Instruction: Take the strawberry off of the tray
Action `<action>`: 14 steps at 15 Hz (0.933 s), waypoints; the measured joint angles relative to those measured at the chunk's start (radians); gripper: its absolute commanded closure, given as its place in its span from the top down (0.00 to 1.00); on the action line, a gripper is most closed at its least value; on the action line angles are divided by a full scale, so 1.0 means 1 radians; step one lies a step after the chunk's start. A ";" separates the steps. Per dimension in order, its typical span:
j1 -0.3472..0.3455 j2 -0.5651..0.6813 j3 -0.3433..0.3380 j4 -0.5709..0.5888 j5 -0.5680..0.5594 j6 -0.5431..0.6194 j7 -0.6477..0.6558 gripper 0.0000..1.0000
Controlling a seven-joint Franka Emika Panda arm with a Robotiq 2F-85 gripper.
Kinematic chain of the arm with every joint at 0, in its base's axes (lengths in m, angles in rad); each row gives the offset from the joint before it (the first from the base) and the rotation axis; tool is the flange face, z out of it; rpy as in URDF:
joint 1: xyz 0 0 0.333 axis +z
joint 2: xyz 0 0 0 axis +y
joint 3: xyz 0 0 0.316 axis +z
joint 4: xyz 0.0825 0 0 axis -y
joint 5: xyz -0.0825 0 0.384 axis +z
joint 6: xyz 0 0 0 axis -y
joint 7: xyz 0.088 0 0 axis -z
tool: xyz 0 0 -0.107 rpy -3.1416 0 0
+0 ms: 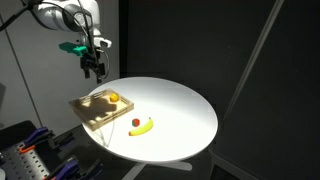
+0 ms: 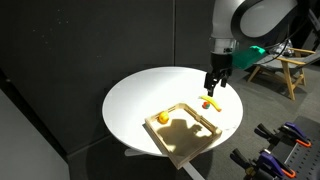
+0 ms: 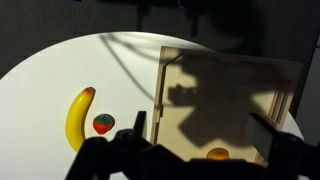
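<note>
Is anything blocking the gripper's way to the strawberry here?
Nothing visible does. The strawberry lies on the table beside the banana, outside the tray. The gripper hangs above the table with only open air below it.

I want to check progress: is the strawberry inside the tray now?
No, the strawberry lies on the white table beside the banana, outside the tray.

The strawberry (image 3: 103, 124) lies on the white table (image 3: 60, 70) between the banana (image 3: 80, 118) and the tray (image 3: 230, 85).
</note>
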 measured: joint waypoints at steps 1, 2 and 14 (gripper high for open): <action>0.000 -0.021 0.000 -0.012 0.001 -0.001 0.000 1.00; 0.000 -0.042 0.001 -0.023 0.001 -0.003 0.001 1.00; -0.030 -0.187 0.002 -0.077 0.002 -0.130 0.030 1.00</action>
